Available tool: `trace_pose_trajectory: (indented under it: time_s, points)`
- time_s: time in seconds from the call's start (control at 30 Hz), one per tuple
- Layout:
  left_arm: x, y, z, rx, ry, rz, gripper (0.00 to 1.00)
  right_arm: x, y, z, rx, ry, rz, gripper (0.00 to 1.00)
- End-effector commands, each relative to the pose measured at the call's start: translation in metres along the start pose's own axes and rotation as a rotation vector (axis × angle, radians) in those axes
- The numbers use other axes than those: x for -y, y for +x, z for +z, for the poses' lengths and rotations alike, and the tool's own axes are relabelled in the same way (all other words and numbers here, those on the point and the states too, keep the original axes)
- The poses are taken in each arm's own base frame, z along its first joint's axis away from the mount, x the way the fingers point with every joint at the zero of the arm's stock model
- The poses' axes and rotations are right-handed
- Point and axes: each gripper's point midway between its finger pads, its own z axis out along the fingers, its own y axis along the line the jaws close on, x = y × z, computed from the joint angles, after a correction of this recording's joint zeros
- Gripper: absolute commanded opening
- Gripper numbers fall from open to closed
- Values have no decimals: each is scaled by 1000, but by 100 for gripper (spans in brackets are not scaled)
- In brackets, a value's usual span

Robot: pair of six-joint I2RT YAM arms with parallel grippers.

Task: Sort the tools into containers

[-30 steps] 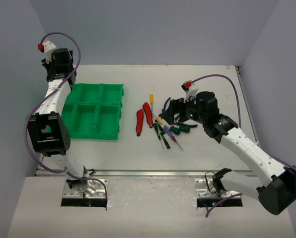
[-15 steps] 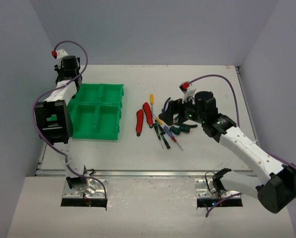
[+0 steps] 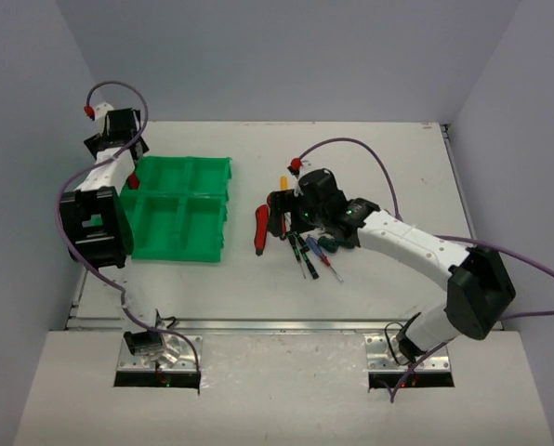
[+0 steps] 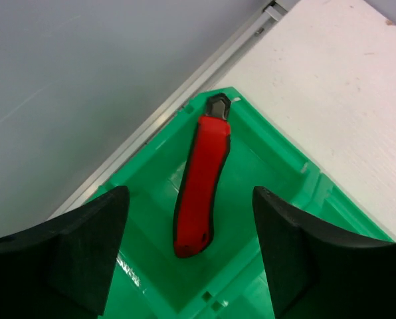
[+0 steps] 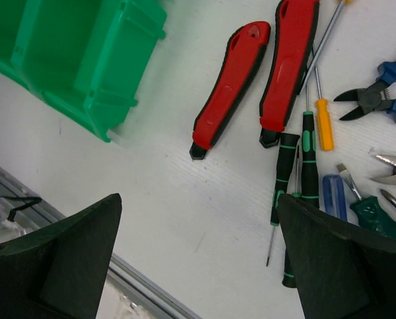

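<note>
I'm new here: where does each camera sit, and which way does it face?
Top external: overhead, looking down on the table, green tray and tools; left arm and right arm show.
Left wrist: on the left arm, looking down at a red tool in the tray; left gripper shows.
Right wrist: on the right arm, looking down at the tools; right gripper shows.
All three share the tray.

You can see one red-handled cutter (image 4: 199, 189) lying slanted in a corner compartment of the green bin tray (image 4: 271, 166). Two more red-handled tools (image 5: 230, 86) lie side by side on the surface near the tray, beside screwdrivers (image 5: 309, 156) and blue pliers (image 5: 387, 93).
</note>
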Motion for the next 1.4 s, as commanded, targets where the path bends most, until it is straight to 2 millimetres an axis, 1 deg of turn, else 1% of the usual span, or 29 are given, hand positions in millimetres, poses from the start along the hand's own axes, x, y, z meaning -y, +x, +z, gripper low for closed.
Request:
trace_pose_trajectory:
  time_s: [0.0,0.07,0.13,0.17,0.23,0.27,0.3,0.33,0.4,0.47,0.5,0.53,0.57,0.63,0.7,0.8,0.83,0.9,0.93,1.0,1.03,1.1,1.13,1.17,1.23,1.27,1.3,1.33,1.37]
  points:
    - [0,-75,-65,113,126,-184,91,-14,-15,14,50,99,95,99]
    - [-4,-81,-82,122,154,-212,97,-30,-22,23,70,107,62,99]
    - [-8,-87,-104,122,192,-251,100,-37,-19,36,49,170,47,99]
    - [-11,-89,-117,119,211,-282,100,-36,-15,43,28,209,45,99]
    - [-20,-89,-147,116,256,-336,100,-23,2,60,-13,320,37,99]
    - [-23,-90,-159,120,280,-378,100,-21,3,64,-10,342,39,99]
    - [-29,-99,-178,157,312,-413,100,-22,5,68,-11,349,45,99]
    - [-31,-91,-182,149,324,-439,100,-19,10,74,-21,366,48,99]
    - [-33,-86,-199,148,377,-471,100,-13,20,84,-34,396,58,98]
    - [-29,-83,-223,145,481,-494,100,-12,29,96,-44,391,68,91]
    - [-27,-76,-230,132,521,-489,100,-13,27,99,-36,383,66,87]
    - [-28,-76,-247,147,583,-495,100,-11,31,109,-47,398,58,84]
    - [-26,-70,-252,140,611,-491,100,-12,29,112,-50,403,55,83]
    - [-27,-55,-257,122,639,-480,100,0,37,123,-77,470,31,83]
    - [-30,-37,-259,106,653,-459,100,-1,38,131,-88,467,27,81]
    - [-32,-14,-258,81,663,-423,100,7,53,150,-121,486,26,75]
    - [-32,-5,-253,67,653,-405,100,9,56,152,-129,489,30,69]
    - [-26,10,-253,27,691,-367,100,15,66,158,-155,498,45,57]
    - [-24,15,-253,12,705,-356,100,17,69,159,-161,501,57,53]
    - [-14,28,-254,-29,761,-327,100,18,73,160,-160,487,69,49]
    - [-9,35,-253,-54,783,-316,100,19,75,158,-158,479,70,43]
    - [0,50,-253,-109,828,-301,100,19,77,153,-153,463,65,25]
    - [5,57,-254,-137,857,-299,100,17,75,152,-146,452,60,11]
    - [9,60,-258,-152,886,-298,100,14,69,142,-129,437,55,7]
    - [22,60,-270,-148,980,-288,100,5,55,130,-92,376,12,3]
    - [33,68,-285,-175,1048,-265,100,1,51,124,-64,338,-2,2]
    - [46,72,-298,-190,1102,-241,100,-14,29,111,-4,264,-24,1]
    - [55,76,-308,-202,1137,-221,100,-21,20,98,28,218,-41,0]
    - [63,79,-316,-214,1163,-202,100,-23,19,87,43,188,-56,0]
